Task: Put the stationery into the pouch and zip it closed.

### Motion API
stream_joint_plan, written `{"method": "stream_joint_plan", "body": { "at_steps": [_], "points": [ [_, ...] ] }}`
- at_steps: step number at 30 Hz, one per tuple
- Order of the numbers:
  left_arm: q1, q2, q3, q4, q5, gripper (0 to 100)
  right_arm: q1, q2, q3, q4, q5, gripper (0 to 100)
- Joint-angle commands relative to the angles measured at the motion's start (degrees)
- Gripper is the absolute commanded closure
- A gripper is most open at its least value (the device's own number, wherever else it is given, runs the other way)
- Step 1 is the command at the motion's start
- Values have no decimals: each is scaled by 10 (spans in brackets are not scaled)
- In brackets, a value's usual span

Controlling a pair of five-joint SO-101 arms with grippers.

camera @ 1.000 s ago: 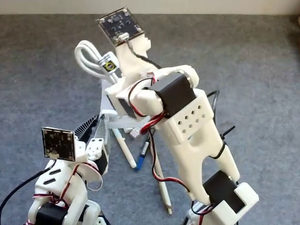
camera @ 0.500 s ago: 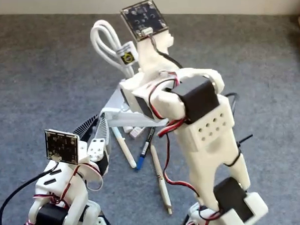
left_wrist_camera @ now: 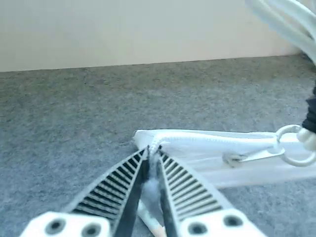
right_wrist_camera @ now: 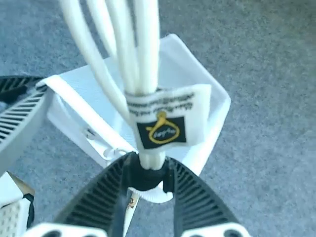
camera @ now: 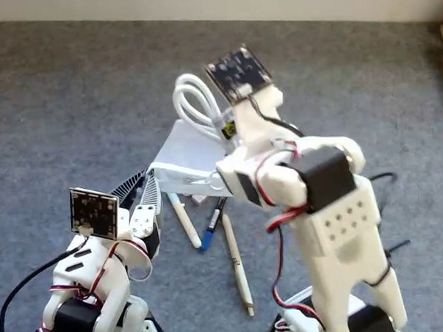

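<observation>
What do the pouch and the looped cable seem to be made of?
Pouch: probably thin white fabric, matt; its wall folds softly.
Cable: probably a white plastic or rubber sheath, smooth and slightly shiny; it bends in round loops.

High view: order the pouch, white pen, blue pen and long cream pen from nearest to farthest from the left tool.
1. pouch: its corner is pinched in the left tool.
2. white pen: just below the pouch's edge.
3. blue pen: next over, beside the white pen.
4. long cream pen: farthest, beyond the blue pen, lower in the view.
</observation>
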Motion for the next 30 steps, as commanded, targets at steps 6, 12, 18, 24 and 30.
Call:
{"method": "stream_joint_plan", "body": {
  "at_steps": [6, 12, 18, 24, 30],
  "points": [
    [-27, 1, -4, 1, -5, 993, 118, -106, 129, -95, 47, 995],
    [-24, 1, -3, 1, -5, 993, 156, -138, 204, -160, 46, 995],
    [-23, 1, -2, 1, -5, 993, 186, -145, 217, -173, 44, 995],
    [-23, 1, -2, 1, -5, 993, 190, -145, 217, -173, 42, 995],
    [-23, 1, -2, 1, -5, 993, 204, -145, 217, -172, 42, 995]
  ]
}}
